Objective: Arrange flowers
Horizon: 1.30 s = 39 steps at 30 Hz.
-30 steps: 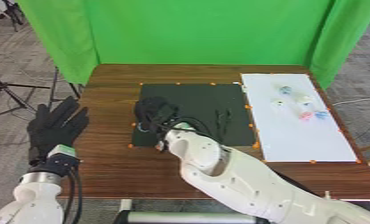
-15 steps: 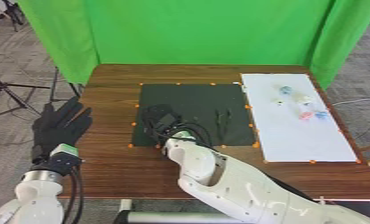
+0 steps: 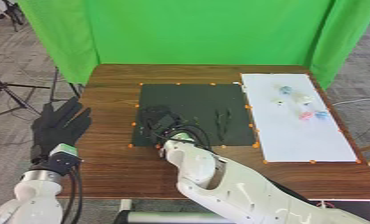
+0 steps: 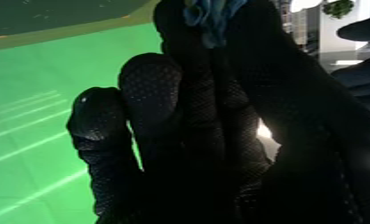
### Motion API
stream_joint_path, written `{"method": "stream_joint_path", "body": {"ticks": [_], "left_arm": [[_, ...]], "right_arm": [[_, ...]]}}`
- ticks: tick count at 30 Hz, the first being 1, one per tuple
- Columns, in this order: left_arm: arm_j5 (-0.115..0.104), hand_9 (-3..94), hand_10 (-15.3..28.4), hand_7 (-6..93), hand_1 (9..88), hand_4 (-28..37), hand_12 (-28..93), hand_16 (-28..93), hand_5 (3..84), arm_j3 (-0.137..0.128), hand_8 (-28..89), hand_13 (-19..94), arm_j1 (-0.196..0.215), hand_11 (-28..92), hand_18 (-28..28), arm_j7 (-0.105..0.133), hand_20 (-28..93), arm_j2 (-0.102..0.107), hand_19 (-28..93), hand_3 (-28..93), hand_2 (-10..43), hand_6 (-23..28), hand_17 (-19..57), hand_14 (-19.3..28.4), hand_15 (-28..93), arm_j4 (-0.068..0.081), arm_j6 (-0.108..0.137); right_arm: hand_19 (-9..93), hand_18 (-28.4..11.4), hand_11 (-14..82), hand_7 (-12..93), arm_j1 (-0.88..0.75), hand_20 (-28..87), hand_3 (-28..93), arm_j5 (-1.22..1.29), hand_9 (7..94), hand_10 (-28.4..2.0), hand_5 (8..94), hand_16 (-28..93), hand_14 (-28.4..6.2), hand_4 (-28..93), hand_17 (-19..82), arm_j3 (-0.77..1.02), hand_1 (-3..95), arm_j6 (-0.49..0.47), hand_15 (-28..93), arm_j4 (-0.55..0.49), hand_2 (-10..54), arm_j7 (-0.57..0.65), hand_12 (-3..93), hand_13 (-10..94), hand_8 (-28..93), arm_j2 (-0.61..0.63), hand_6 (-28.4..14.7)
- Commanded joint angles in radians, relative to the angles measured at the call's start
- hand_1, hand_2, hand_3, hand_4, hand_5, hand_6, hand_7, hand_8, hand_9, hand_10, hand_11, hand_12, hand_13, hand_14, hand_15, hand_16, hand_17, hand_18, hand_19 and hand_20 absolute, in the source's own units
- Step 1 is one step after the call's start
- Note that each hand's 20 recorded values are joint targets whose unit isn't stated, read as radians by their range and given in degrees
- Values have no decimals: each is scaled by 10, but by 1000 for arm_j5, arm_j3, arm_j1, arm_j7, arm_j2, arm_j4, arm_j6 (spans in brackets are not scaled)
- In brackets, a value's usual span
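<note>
The right hand (image 3: 160, 118) is low over the left part of the black mat (image 3: 195, 95), thumb and fingers pinching a blue flower (image 4: 219, 17), with thin dark green pieces (image 3: 222, 122) on the mat beside it. Pink, blue and pale flowers (image 3: 306, 115) lie on the white board (image 3: 301, 142) at the desk's (image 3: 119, 172) right; the left hand (image 3: 57, 130) is wide, fingers straight, by the left edge.

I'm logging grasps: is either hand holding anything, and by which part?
The right hand pinches a blue flower by what look like its petals, between fingers and thumb. The left hand holds nothing.
</note>
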Motion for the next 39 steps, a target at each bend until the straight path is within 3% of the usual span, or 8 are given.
{"method": "stream_joint_path", "body": {"ticks": [1, 13, 21, 23, 26, 30, 36, 39], "left_arm": [[0, 270, 132, 152, 289, -283, 100, -89, 353, 0, -96, 213, 5, 284, 134, 0, 98, -7, 345, 686, 108, 79, -62, 145, 422, -1, -3], [6, 262, 132, 157, 305, -283, 102, -86, 346, 8, -99, 207, -8, 287, 133, -5, 97, -8, 343, 683, 86, 79, -61, 143, 418, 5, -12], [-9, 264, 132, 158, 304, -283, 101, -85, 354, -22, -100, 207, 41, 288, 133, 22, 98, -24, 342, 681, 91, 80, -61, 144, 418, -15, -6], [-12, 264, 132, 157, 301, -283, 100, -86, 355, -31, -100, 208, 52, 288, 133, 30, 98, -30, 342, 682, 94, 80, -61, 145, 418, -20, -5], [-15, 266, 133, 156, 294, -283, 100, -86, 356, -45, -100, 208, 69, 288, 133, 43, 98, -27, 342, 683, 101, 80, -61, 145, 419, -29, -7], [-18, 270, 134, 153, 283, -283, 99, -86, 358, -63, -99, 210, 92, 285, 134, 55, 98, -25, 342, 683, 109, 81, -60, 147, 419, -43, -11], [-21, 271, 133, 150, 279, -283, 100, -85, 362, -91, -98, 212, 122, 283, 135, 77, 98, -18, 343, 681, 113, 81, -61, 147, 419, -57, -15], [-25, 271, 133, 149, 278, -283, 101, -85, 362, -101, -97, 213, 131, 282, 135, 87, 98, -17, 342, 681, 114, 80, -61, 147, 418, -60, -10]], "right_arm": [[913, -215, 265, 257, 6, 333, 728, -16, 742, -124, 650, 375, -120, -283, 434, 10, 481, 12, 692, -19, -95, 23, 371, 667, -137, 3, -18], [920, -222, 346, 222, 0, 327, 745, -23, 691, -150, 611, 374, -123, -283, 432, 11, 441, 15, 697, -11, -95, 56, 263, 660, -132, 0, -33], [923, -220, 318, 237, -37, 317, 755, -7, 690, -145, 621, 369, -124, -283, 432, 79, 454, -21, 698, -126, -95, 32, 292, 658, -129, 77, -34], [923, -220, 290, 245, -66, 317, 766, -25, 695, -142, 633, 368, -126, -282, 431, 136, 454, -27, 695, -175, -95, 46, 316, 656, -135, 116, -31], [923, -222, 292, 220, -121, 316, 790, 6, 674, -158, 613, 363, -132, -276, 428, 269, 418, -34, 682, -249, -95, 98, 252, 647, -129, 193, -37], [918, -229, 209, 180, -214, 312, 771, 43, 603, -178, 548, 332, -141, -266, 411, 474, 389, -38, 661, -304, -95, 171, 197, 622, -116, 318, -60], [915, -227, 145, 157, -352, 306, 775, 76, 504, -180, 491, 277, -141, -275, 397, 726, 396, -107, 663, -298, -95, 253, 162, 603, -108, 465, -75], [913, -224, 141, 156, -396, 306, 779, 78, 492, -176, 482, 273, -140, -280, 393, 788, 418, -69, 705, -249, -95, 247, 156, 602, -107, 495, -75]]}}
